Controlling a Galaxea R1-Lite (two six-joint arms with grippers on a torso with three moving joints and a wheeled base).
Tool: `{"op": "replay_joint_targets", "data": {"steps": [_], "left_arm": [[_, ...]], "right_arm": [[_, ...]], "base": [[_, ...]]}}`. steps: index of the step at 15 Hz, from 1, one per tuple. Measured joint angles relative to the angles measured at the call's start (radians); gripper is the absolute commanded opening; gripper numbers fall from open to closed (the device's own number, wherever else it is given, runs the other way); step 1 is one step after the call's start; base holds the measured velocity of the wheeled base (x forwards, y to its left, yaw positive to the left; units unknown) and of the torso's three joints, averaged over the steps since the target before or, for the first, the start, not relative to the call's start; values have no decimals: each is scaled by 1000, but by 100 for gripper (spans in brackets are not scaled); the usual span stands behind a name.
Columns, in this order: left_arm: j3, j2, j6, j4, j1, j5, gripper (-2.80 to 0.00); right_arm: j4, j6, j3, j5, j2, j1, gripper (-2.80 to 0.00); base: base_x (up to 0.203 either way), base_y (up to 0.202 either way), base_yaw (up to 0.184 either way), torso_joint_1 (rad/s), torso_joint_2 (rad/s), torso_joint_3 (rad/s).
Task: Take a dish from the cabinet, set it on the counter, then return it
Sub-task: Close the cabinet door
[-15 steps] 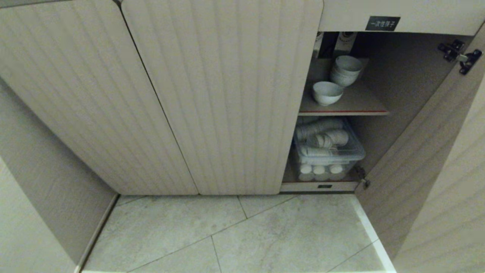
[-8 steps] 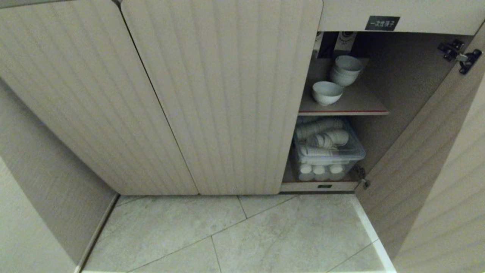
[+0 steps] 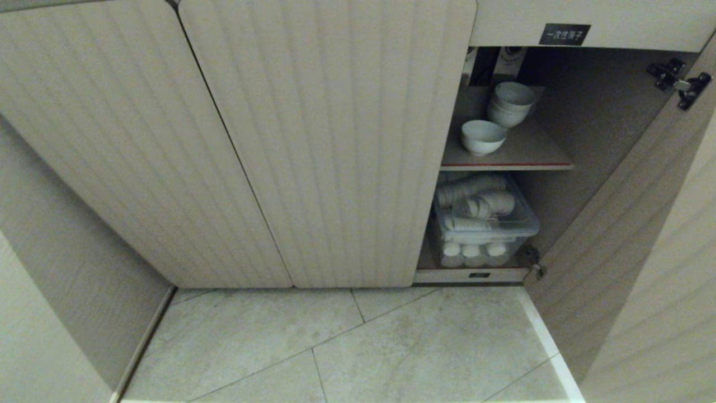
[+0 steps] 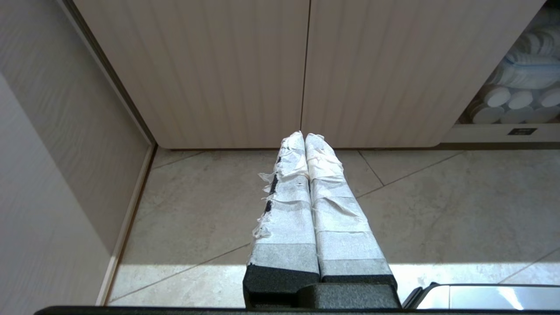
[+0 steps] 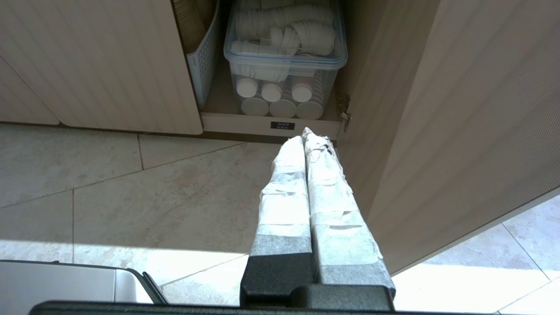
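The dish (image 3: pixel 483 136), a single white bowl, stands on the red-edged shelf (image 3: pixel 526 157) inside the cabinet (image 3: pixel 335 140), whose right-hand door (image 3: pixel 626 235) is swung open. Behind it is a stack of similar white bowls (image 3: pixel 510 103). Neither arm shows in the head view. My left gripper (image 4: pixel 305 136) is shut with nothing in it, low over the floor tiles before the closed ribbed doors. My right gripper (image 5: pixel 306 136) is also shut and empty, pointing at the cabinet's bottom compartment beside the open door (image 5: pixel 459 131). The counter is out of view.
A clear lidded bin of white cups and lids (image 3: pixel 484 221) fills the bottom compartment (image 5: pixel 284 52), with a white slotted basket (image 5: pixel 202 61) beside it. A black label (image 3: pixel 564 34) sits above the opening. A beige wall panel (image 3: pixel 67 268) closes the left side.
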Motion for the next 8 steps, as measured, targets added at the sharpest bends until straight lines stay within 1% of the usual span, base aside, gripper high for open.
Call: {"op": "replay_joint_targets", "data": {"steps": [5,6,8], "left_arm": [[0,0,0,0,0,0,-280],[1,0,0,0,-1,0,-280],[1,0,0,0,0,0,-280]], "right_arm": [[0,0,0,0,0,0,-280],[-2,0,0,1,0,-1,-280],[0,0,0,0,0,0,-280]], "base": [[0,0,0,0,0,0],[1,-101,9,2,2,5],[0,-185,3,3,-2,3]]}}
